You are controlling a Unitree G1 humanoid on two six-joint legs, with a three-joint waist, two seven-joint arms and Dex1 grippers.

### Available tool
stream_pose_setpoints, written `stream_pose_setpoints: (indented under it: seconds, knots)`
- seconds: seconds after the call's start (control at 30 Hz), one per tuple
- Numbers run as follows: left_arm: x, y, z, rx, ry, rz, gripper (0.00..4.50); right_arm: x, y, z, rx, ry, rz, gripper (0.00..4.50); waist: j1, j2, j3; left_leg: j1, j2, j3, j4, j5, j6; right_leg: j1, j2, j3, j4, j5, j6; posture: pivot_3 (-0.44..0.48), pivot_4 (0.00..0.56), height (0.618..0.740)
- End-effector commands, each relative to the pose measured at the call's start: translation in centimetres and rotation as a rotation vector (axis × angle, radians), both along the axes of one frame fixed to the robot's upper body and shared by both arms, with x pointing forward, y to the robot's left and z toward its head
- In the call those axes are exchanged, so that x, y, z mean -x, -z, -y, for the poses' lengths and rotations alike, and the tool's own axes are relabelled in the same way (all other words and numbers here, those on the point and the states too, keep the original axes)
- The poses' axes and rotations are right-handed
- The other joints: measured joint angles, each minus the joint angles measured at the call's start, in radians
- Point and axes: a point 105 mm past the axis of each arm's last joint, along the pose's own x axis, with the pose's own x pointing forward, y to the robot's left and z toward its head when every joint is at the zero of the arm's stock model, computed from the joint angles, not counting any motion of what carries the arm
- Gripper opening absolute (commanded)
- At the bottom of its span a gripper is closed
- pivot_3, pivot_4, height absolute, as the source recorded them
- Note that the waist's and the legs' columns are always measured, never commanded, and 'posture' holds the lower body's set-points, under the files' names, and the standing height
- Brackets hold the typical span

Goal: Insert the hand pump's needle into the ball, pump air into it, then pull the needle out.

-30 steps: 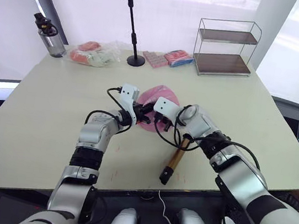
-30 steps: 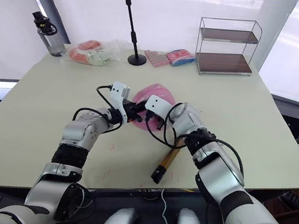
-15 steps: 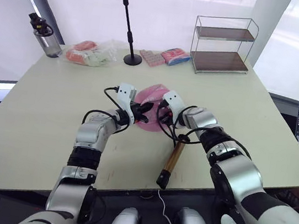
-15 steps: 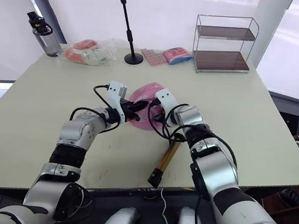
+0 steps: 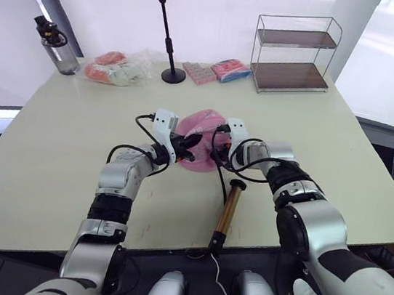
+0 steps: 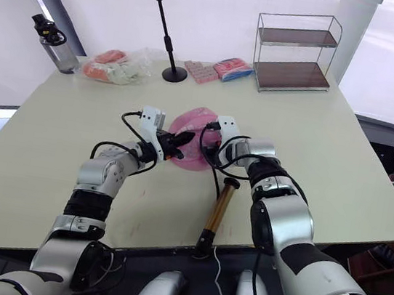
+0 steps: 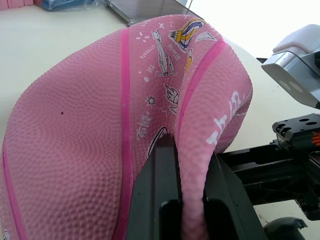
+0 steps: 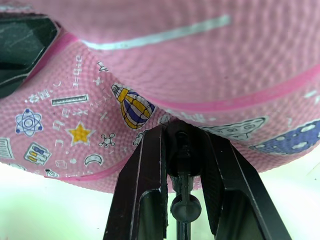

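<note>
A: Ball (image 5: pixel 199 139): where is it?

B: The pink ball, partly deflated, is held up above the cream table (image 5: pixel 48 163), well in front of the black stand pole (image 5: pixel 165 27). The left gripper (image 7: pixel 186 200) pinches a fold of its rim between both fingers.

A: And the right gripper?

B: The right gripper (image 8: pixel 182 175) meets the ball from the side opposite the left gripper. Its fingers are closed on the black fitting of the needle (image 8: pixel 183 145), whose tip presses against the ball's skin beside a balloon sticker.

A: Where is the hand pump?

B: The hand pump (image 5: pixel 228 210) lies flat on the table, nearer the robot than the ball, its black hose (image 5: pixel 217 169) curving up to the ball.

A: Any containers?

B: A wire shelf rack (image 5: pixel 293 52) stands beyond the ball to the right, both wooden shelves bare. A clear bag (image 5: pixel 120 71) holding orange and white items lies left of the pole, with pink packets (image 5: pixel 216 71) right of it. A dark bottle (image 5: pixel 53 45) stands left of the bag.
</note>
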Motion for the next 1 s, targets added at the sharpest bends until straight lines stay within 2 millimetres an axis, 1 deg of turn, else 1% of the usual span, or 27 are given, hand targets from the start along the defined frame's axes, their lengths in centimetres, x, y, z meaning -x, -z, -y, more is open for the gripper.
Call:
stream_pose_setpoints:
  seconds: [0.03,0.13,0.23,0.37,0.5,0.6,0.7,0.87,1.0]
  knots:
    - [1.6,4.7,0.5,-0.009,0.017,-0.193,0.00,1.4,1.4,-1.7,-0.037,0.004,-0.088,0.34,0.000,0.000,0.000,0.000,0.000,0.000,0.000,0.000,0.000,0.000,0.000,0.000,0.000,0.000,0.000,0.000,0.150,0.731]
    - [1.6,4.7,0.5,-0.009,0.018,-0.195,0.00,1.5,0.8,-2.3,-0.093,0.031,-0.111,0.34,0.000,0.000,0.000,-0.001,0.000,0.000,0.000,0.000,0.000,-0.002,0.000,-0.001,0.000,0.000,0.000,0.000,0.150,0.731]
    - [1.7,4.7,0.5,-0.010,0.018,-0.196,0.00,1.2,0.8,-2.4,-0.086,0.045,-0.097,0.34,-0.001,0.000,0.000,-0.011,0.000,-0.001,0.000,0.000,0.000,-0.009,0.001,-0.002,0.000,0.000,0.000,0.000,0.150,0.731]
    - [1.7,4.8,0.5,-0.010,0.018,-0.197,0.00,1.0,0.8,-2.2,-0.062,0.056,-0.073,0.34,-0.002,0.001,0.000,-0.011,0.001,-0.003,0.000,0.000,0.000,-0.010,0.006,-0.003,0.000,0.000,0.000,0.000,0.150,0.731]
    - [1.7,4.8,0.3,-0.014,0.017,-0.198,0.00,0.1,1.2,-1.0,0.167,-0.032,0.115,0.34,-0.009,0.002,0.000,-0.011,0.001,-0.003,0.000,0.000,0.000,-0.010,0.007,-0.003,0.000,0.000,0.000,0.000,0.150,0.731]
    - [1.6,4.8,0.1,-0.021,0.017,-0.196,0.00,0.0,0.9,-1.0,0.215,-0.083,0.165,0.34,-0.010,0.002,-0.001,-0.011,0.001,-0.004,0.000,0.000,0.000,-0.010,0.006,-0.003,0.000,0.000,0.000,0.000,0.150,0.731]
    - [1.4,4.7,-0.2,-0.032,0.019,-0.194,0.00,-0.5,0.8,-0.3,0.341,-0.139,0.272,0.34,-0.012,0.003,0.000,-0.011,0.001,-0.006,0.000,0.000,0.000,-0.011,0.006,-0.004,0.000,0.000,0.000,0.000,0.150,0.731]
    - [1.2,4.6,-0.8,-0.045,0.018,-0.193,0.00,-0.8,0.8,0.5,0.481,-0.230,0.390,0.34,-0.011,0.003,0.000,-0.011,0.000,-0.010,0.000,0.000,0.000,-0.012,0.006,-0.009,0.000,0.000,0.000,0.000,0.150,0.731]
    - [1.2,4.6,-1.0,-0.046,0.018,-0.196,0.00,-1.0,0.4,0.9,0.520,-0.238,0.456,0.34,-0.010,0.005,0.003,-0.013,0.000,-0.013,-0.001,0.000,0.000,-0.012,0.003,-0.012,0.000,0.000,0.000,0.000,0.150,0.731]
